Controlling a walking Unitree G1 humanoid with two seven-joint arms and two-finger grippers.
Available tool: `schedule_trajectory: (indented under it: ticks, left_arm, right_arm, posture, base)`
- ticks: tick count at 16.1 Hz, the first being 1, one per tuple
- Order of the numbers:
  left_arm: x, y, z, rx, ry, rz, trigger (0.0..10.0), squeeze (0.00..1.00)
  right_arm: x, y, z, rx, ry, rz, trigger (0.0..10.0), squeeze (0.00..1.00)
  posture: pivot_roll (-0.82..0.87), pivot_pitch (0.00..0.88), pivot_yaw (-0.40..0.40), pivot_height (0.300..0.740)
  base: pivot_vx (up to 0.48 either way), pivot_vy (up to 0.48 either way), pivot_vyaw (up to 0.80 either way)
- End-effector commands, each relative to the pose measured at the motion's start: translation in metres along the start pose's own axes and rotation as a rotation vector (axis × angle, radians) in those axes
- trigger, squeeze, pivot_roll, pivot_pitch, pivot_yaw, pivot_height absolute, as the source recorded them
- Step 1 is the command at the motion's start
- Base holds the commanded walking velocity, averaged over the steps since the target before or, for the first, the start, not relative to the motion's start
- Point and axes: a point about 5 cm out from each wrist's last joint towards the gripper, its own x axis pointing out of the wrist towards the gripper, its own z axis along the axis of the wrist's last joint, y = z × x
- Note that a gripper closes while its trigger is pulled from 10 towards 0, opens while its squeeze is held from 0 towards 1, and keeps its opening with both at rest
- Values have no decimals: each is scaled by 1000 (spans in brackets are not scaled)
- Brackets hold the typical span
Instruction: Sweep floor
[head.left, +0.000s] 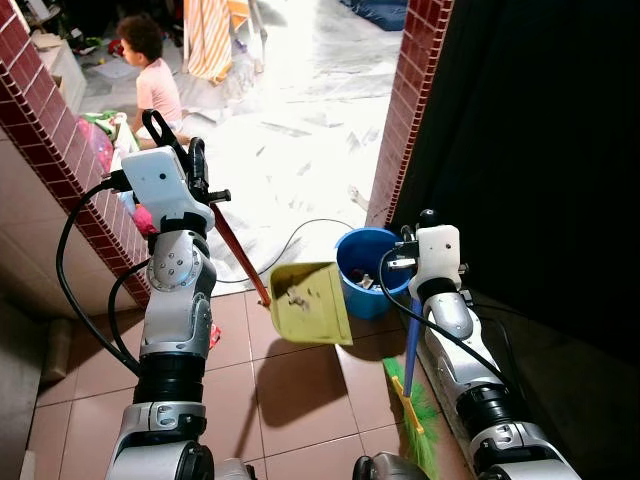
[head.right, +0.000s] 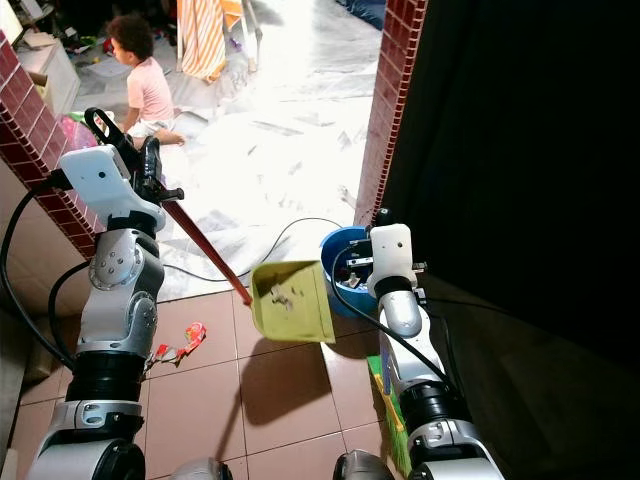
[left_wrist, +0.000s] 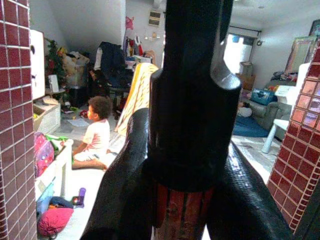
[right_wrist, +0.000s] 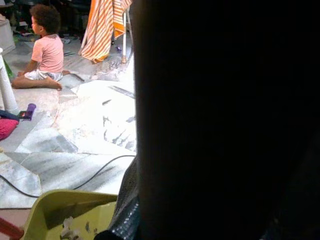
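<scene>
Your left tool (head.left: 190, 165) is clenched on the dustpan handle (head.left: 240, 255); the yellow dustpan (head.left: 308, 303), with debris in it, hangs at 9 o'clock of the blue bucket (head.left: 365, 270). Light, rigid, tip-prone: keep the high grip. Right tool (head.left: 425, 222) grasps the broom (head.left: 412, 385) shaft.

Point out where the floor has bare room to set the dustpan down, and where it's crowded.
Bare tiles lie between the two arms, below the raised dustpan. It is crowded by the blue bucket and broom, and a wrapper lies beside the left arm.
</scene>
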Motion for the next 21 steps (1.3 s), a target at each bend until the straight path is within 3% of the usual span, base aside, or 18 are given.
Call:
schedule_trajectory:
  ticks: [1,8,9,10,16,21]
  left_arm:
    - [5,-4,17,-15,-76,-12,10000,0]
    - [6,-4,20,-17,-80,-6,10000,0]
    - [2,-4,-29,111,102,-53,10000,0]
    - [-3,-2,-42,136,150,-65,10000,0]
    - [-18,8,-68,193,222,-90,10000,0]
    - [-38,15,-87,184,269,-66,10000,0]
  right_arm:
    - [-1,0,-2,-1,12,6,10000,0]
    - [-1,1,-2,-1,12,7,10000,0]
    - [-4,12,-8,34,39,77,10000,0]
    - [-4,14,-7,55,35,91,10000,0]
    - [-3,9,1,74,-24,73,10000,0]
    - [-3,7,1,71,-23,68,10000,0]
  posture:
    - [-48,0,17,740]
    - [-48,0,17,740]
    - [-54,0,17,740]
    - [-55,0,17,740]
    - [-58,0,19,740]
    - [-56,0,26,740]
  base:
    - [0,0,0]
    - [0,0,0]
    - [0,0,0]
    - [0,0,0]
    - [0,0,0]
    - [0,0,0]
